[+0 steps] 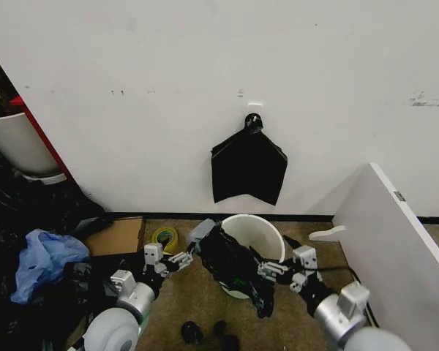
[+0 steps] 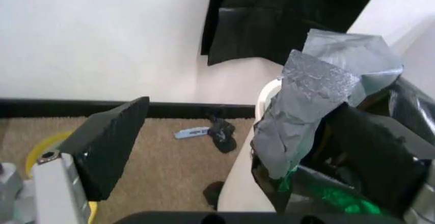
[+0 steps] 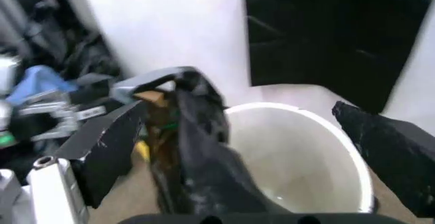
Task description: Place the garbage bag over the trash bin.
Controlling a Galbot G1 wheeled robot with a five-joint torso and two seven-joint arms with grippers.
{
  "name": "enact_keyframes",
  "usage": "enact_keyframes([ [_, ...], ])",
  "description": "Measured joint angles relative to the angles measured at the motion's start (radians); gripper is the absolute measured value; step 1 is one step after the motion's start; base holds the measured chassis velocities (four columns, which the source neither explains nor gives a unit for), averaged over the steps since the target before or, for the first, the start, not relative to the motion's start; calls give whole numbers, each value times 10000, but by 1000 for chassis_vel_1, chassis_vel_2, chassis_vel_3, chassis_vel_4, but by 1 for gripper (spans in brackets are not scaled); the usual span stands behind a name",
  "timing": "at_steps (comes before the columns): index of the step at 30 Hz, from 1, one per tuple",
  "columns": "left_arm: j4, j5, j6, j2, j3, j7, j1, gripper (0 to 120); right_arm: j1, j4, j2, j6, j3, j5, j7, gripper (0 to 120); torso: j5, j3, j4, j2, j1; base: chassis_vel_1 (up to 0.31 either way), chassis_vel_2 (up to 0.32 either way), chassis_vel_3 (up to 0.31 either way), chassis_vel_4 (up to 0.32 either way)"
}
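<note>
Looking down at the floor by the wall: trash bin (image 1: 267, 234) stands on the carpet, its near-left rim hidden by plastic.
Garbage bag (image 1: 234, 267): bunched and draped over that near-left side, hanging down the outside; the mouth isn't spread around the rim.
Left gripper (image 1: 181, 259): at the bag's left edge, fingers spread apart in the wrist view, whether it touches plastic is hard to say.
Right gripper (image 1: 269, 270): at the bag's right side, fingers wide apart, straddling the bin rim.
Black pack (image 1: 248, 167): hangs on the wall above, top cut off in the wrist views.
Blue bag (image 1: 40, 259): far left, half buried in clutter.
</note>
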Motion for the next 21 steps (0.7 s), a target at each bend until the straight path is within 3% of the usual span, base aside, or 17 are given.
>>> enact_keyframes([
  [6,94,613,-177,14,140,92,-78,100,1755,-221,-240,-1187,-1040,912,30,100,-1,0,5,0,0,0,0,0,0],
  [14,188,1314,-213,46,292,276,-228,100,3860,-1468,-853,-894,-2155,186,-490,100,0,1,1,0,1,0,0,0,0],
  [21,163,1519,-190,21,319,302,-293,100,5656,-2619,-352,-1091,-3898,-555,-800,100,0,1,3,0,1,0,0,0,0],
])
